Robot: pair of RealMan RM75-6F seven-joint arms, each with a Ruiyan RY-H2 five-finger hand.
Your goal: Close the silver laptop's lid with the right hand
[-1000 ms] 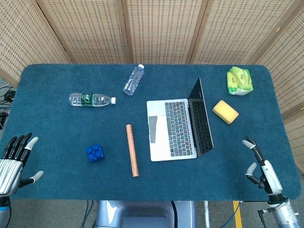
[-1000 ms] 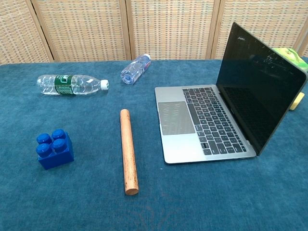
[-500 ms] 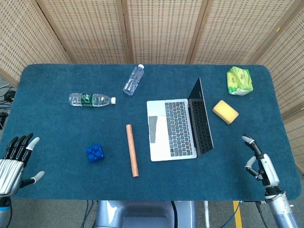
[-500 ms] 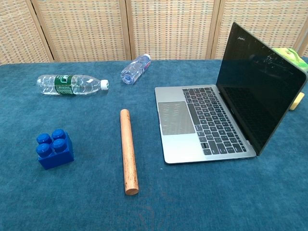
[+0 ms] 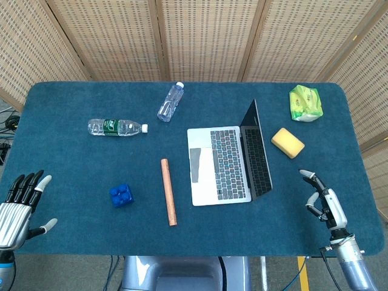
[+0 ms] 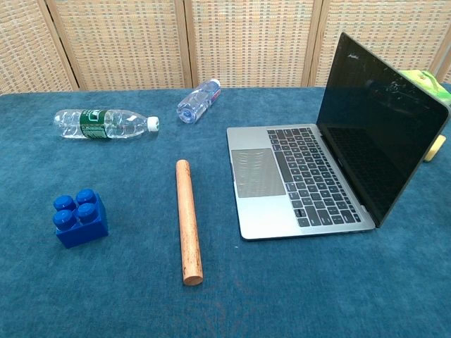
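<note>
The silver laptop [image 5: 221, 165] [image 6: 299, 179] lies open on the blue table, its dark lid [image 5: 257, 148] [image 6: 380, 120] raised on the right side. In the head view my right hand [image 5: 322, 200] hovers near the table's front right corner, to the right of the laptop and well apart from it, fingers half closed and holding nothing. My left hand [image 5: 18, 203] hangs at the front left edge, fingers apart and empty. Neither hand shows in the chest view.
A wooden rod [image 5: 168, 191] and a blue block [image 5: 121, 195] lie left of the laptop. Two clear bottles [image 5: 117, 127] [image 5: 170, 102] lie further back. A yellow sponge [image 5: 287, 142] and a green packet [image 5: 305, 103] sit behind the lid on the right.
My right hand has moved down and a little left, toward the laptop's right side. The left hand has barely shifted. The laptop lid stands as before.
</note>
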